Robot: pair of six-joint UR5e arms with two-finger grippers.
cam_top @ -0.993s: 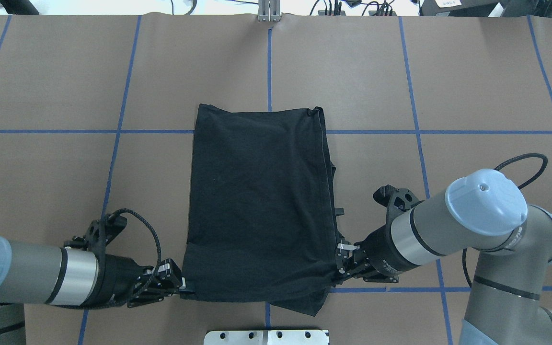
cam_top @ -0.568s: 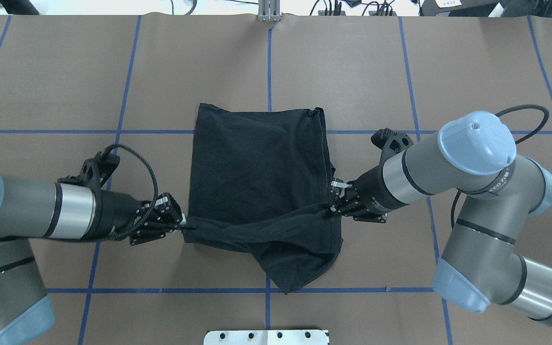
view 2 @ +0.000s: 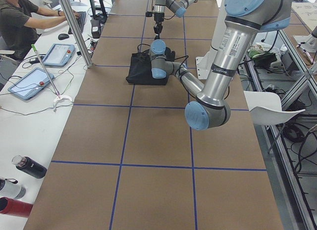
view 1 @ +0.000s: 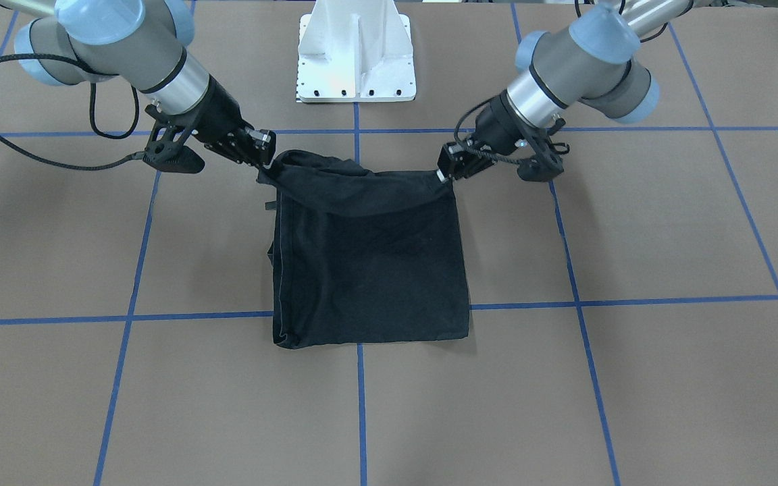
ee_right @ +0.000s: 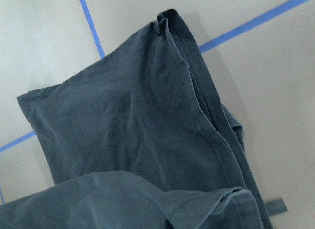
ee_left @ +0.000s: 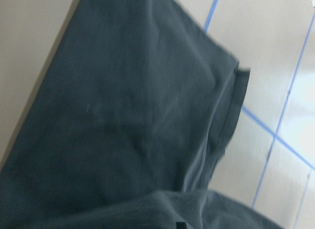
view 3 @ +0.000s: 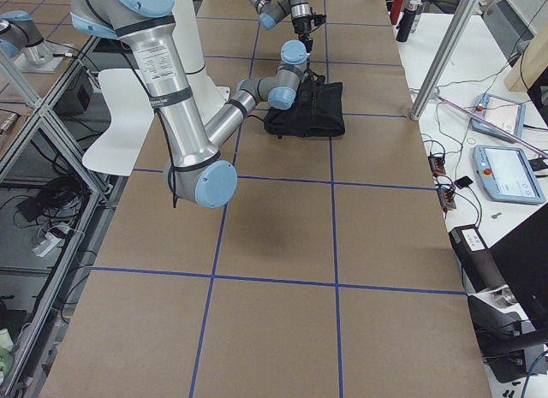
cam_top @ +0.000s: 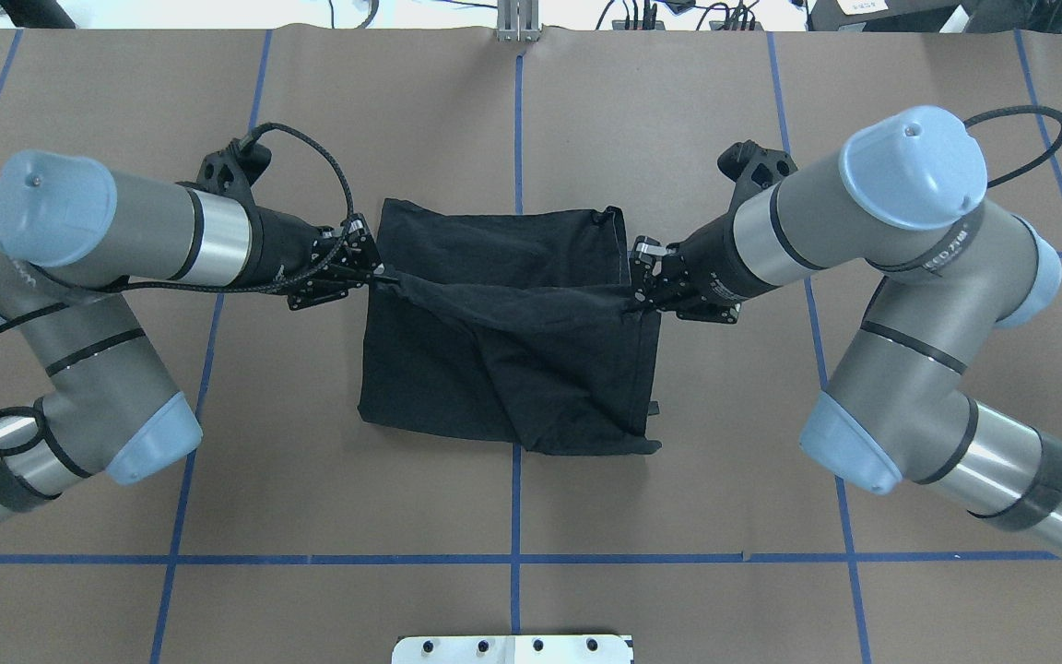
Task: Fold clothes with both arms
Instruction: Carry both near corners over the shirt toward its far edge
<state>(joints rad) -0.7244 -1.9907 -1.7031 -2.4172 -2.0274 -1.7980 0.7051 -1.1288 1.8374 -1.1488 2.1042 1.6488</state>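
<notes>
Fig.: half-fold under way, overhead & front views. Black T-shirt at centre of brown table, lower layer flat, print not visible. One hem raised and strung, slightly sagging, btw. the two grippers over the garment's mid-line. Left gripper clamped shut on hem's L corner. Right gripper likewise pinched on R corner, w/ extra layers bunched on that side. Judged step: carry hem fwd to far edge. To do well: advance both arms at equal pace & height. Hold hem taut enough to avoid drag-wrinkles, not so taut as to slide lower layer. Aim each corner onto matching far corner, hem approx. parallel to blue tape line. Lower onto cloth before release. Watch diagonal slack fold toward R side: likely to land skewed.
</notes>
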